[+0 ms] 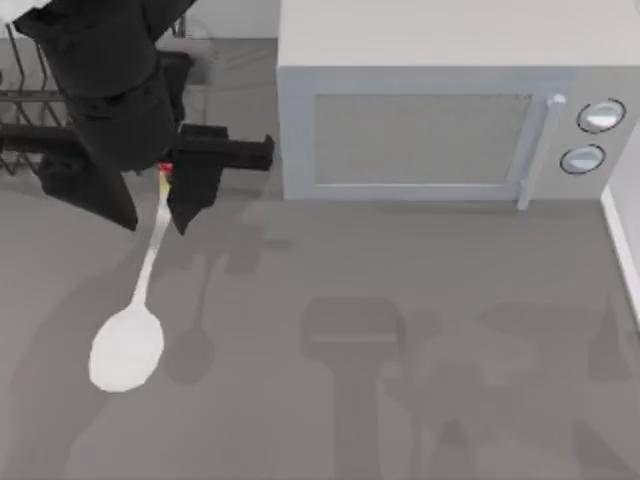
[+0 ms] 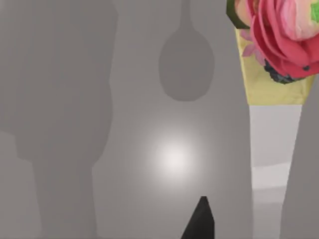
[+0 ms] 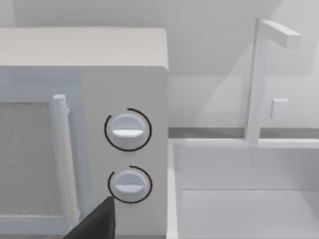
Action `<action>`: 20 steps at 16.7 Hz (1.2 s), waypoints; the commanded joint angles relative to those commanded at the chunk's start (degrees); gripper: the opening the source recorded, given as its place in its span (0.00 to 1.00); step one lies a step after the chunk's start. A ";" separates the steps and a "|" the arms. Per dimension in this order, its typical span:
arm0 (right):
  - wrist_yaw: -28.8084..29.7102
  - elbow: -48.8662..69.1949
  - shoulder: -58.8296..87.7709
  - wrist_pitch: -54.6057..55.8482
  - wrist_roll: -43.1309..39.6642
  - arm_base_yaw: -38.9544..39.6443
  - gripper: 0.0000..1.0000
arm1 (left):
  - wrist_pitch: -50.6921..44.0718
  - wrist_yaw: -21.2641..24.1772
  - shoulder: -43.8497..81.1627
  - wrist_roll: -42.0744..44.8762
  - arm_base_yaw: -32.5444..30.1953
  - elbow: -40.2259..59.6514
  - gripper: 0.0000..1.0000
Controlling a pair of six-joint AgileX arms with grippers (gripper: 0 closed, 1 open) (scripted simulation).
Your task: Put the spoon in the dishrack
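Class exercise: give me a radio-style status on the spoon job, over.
Left tool shut on spoon at its knob end, bowl hanging free. Dishrack behind it, at table's left. Right tool by microwave. Path unobstructed.

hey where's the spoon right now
In the top view the spoon is at the table's left, held by its knobbed handle end in the left gripper, its bowl hanging out in front of the dishrack, left of the microwave.
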 joint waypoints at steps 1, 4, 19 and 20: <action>0.00 0.00 0.00 0.00 0.00 0.00 1.00 | 1.21 0.24 -0.88 0.44 0.67 -0.45 0.00; 0.00 0.00 0.00 0.00 0.00 0.00 1.00 | 8.12 1.54 -5.67 2.79 4.61 -3.26 0.00; 0.00 0.00 0.00 0.00 0.00 0.00 1.00 | 68.97 11.94 -44.49 22.00 38.05 -31.05 0.00; 0.00 0.00 0.00 0.00 0.00 0.00 1.00 | 70.64 12.30 -46.00 22.57 39.16 -31.86 0.00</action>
